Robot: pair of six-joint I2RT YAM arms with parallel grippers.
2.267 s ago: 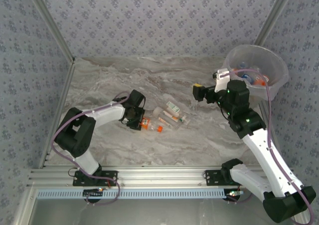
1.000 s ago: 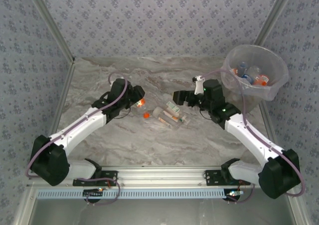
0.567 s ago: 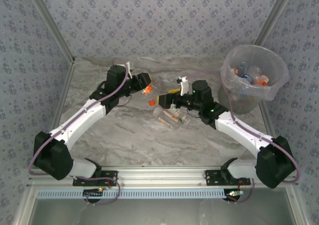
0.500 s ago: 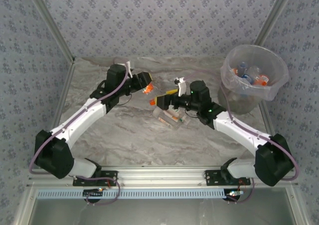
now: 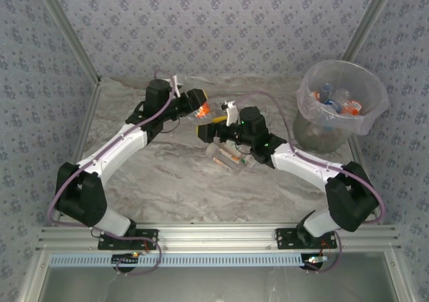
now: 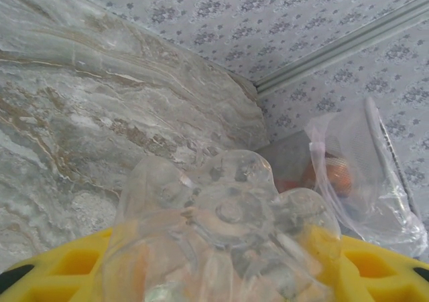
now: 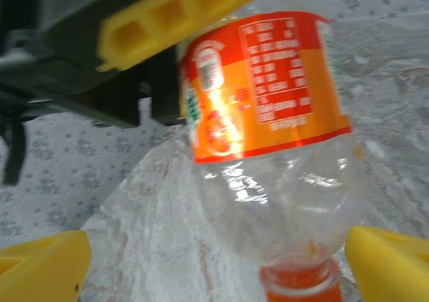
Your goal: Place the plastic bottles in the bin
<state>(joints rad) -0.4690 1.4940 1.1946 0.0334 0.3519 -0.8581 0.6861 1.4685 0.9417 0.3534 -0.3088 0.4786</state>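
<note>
The left tool (image 5: 200,108) is clamped on an orange-labelled bottle (image 7: 268,114), held clear of the table (image 5: 167,181) towards its far middle. In the right wrist view this bottle hangs with its orange cap (image 7: 298,285) lowest, the left tool's yellow fingers (image 7: 181,14) gripping it near the upper end. The right tool (image 5: 206,129) stands wide open just beside it. Its two yellow fingers (image 7: 40,262) sit on either side of the bottle's neck without touching it.

Directly under the right forearm lie the loose bottles (image 5: 228,156), a small cluster of clear ones on the marble-patterned surface, partly covered by that arm. The two arms meet above them, so the cluster lies between the bases and the held bottle.

The bin (image 5: 312,131) stands at the far right corner, well apart from both tools, lined with a clear bag. Inside it rest several binned bottles (image 5: 338,104) with blue and orange parts. The left wrist view shows the bin beyond the bottle's clear base. Patterned walls (image 5: 221,27) close in the table.
</note>
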